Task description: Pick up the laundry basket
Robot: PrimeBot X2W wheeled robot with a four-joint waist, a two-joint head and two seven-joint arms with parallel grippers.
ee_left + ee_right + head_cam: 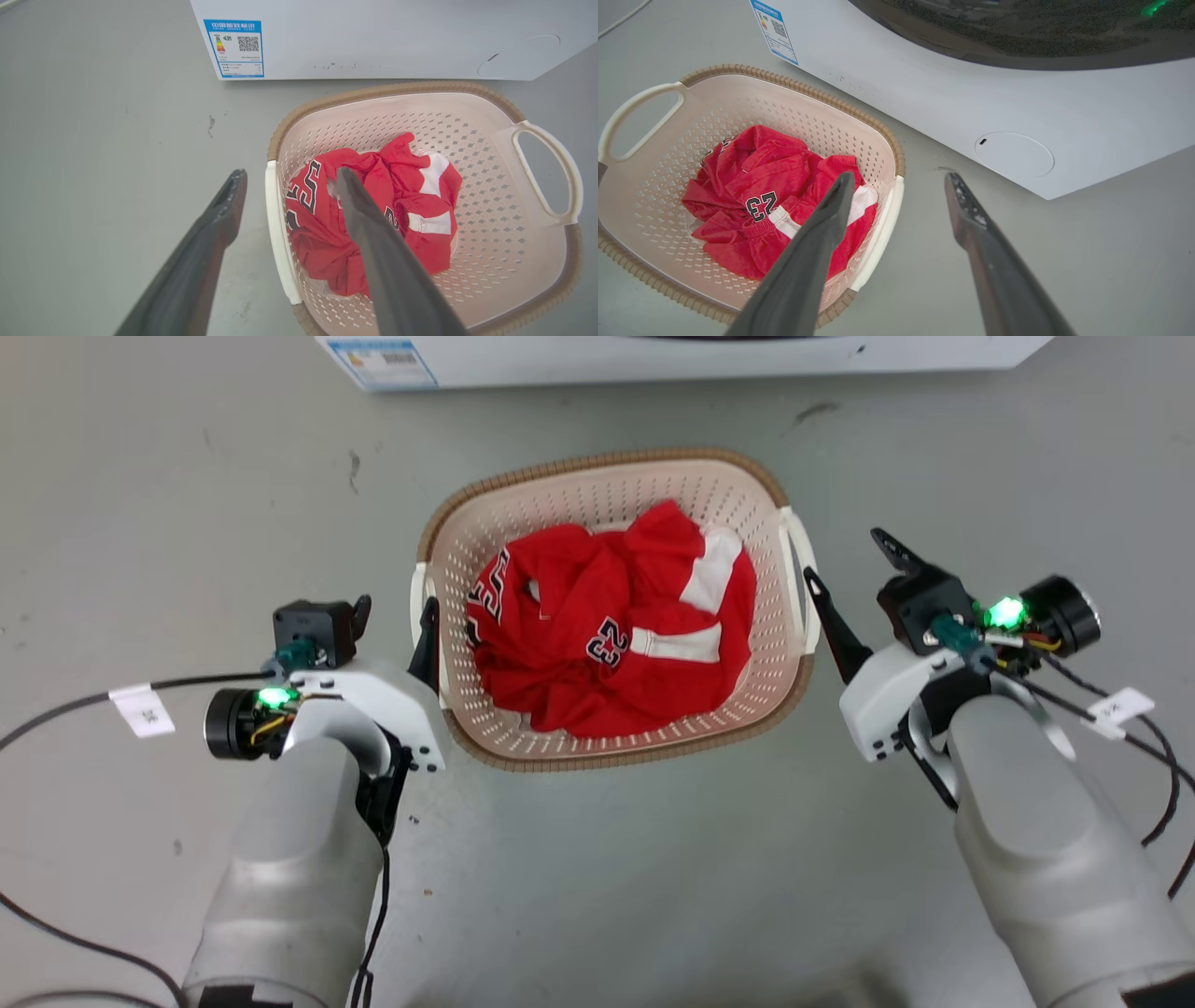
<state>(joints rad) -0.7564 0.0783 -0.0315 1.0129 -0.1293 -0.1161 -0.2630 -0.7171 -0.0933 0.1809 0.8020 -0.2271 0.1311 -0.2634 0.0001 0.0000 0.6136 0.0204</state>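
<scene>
Cream plastic, the laundry basket (607, 490) sits on the grey floor (187, 476) between both arms. Left jaws stand wide, one finger (373, 242) inside the rim, one outside, white handle (275, 224) between. Right jaws stand wide the same way. A red shirt (607, 635) lies crumpled inside. The washing machine (653, 355) behind is cut off.

left gripper (396, 609) spread, right gripper (842, 554) spread

Head view: high, facing steeply down at the floor (597, 896), laundry basket (607, 490) centred. Wrist views: low, close, facing inward from opposite ends. Shared by all: basket, red jersey (607, 625), washing machine (653, 359).
</scene>
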